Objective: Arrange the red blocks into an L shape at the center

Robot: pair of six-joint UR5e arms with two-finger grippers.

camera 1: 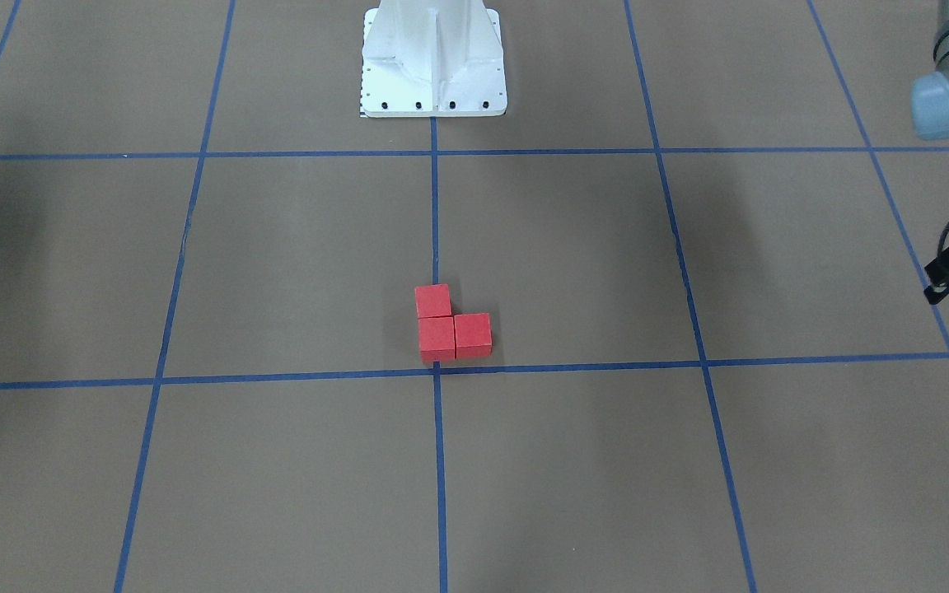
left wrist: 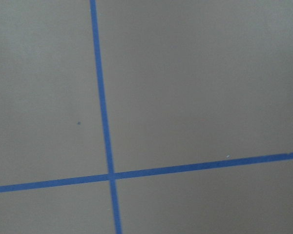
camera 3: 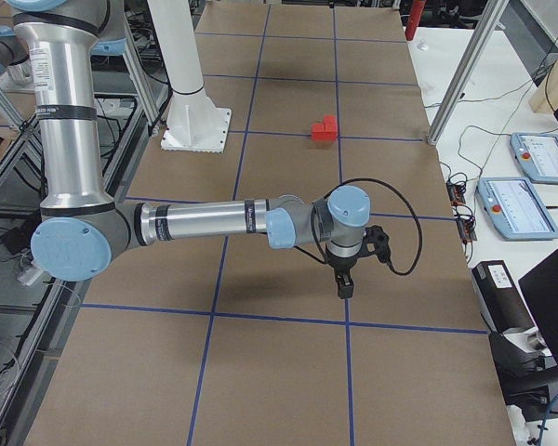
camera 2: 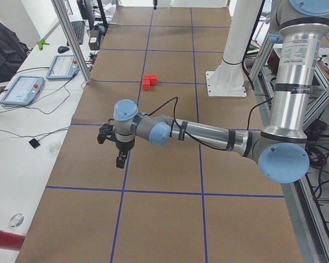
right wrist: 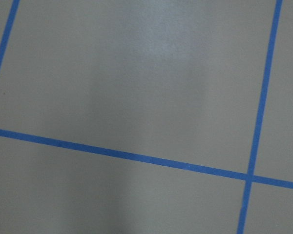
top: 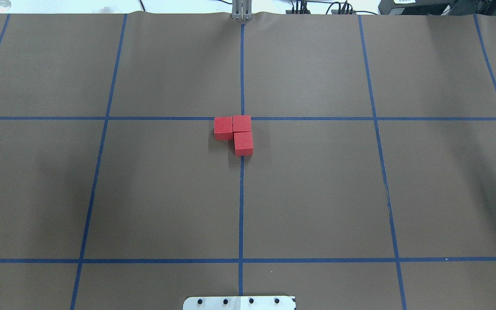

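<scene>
Left tool (camera 2: 120,161) and right tool (camera 3: 343,286) hang over the desk (top: 317,193), both well apart from the center (camera 1: 437,370). I cannot tell how wide either gapes, but both hold nothing. I see matte brown paper under a blue tape grid, and the white pedestal (camera 1: 433,66) well robot-side of center. Three plain matte red blocks (camera 1: 446,325), faces touching, form an L just robot-side of center.

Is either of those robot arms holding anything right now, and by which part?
Nothing appears held. All three red blocks lie free in an L by the center; the left gripper and right gripper hang far from them.
</scene>
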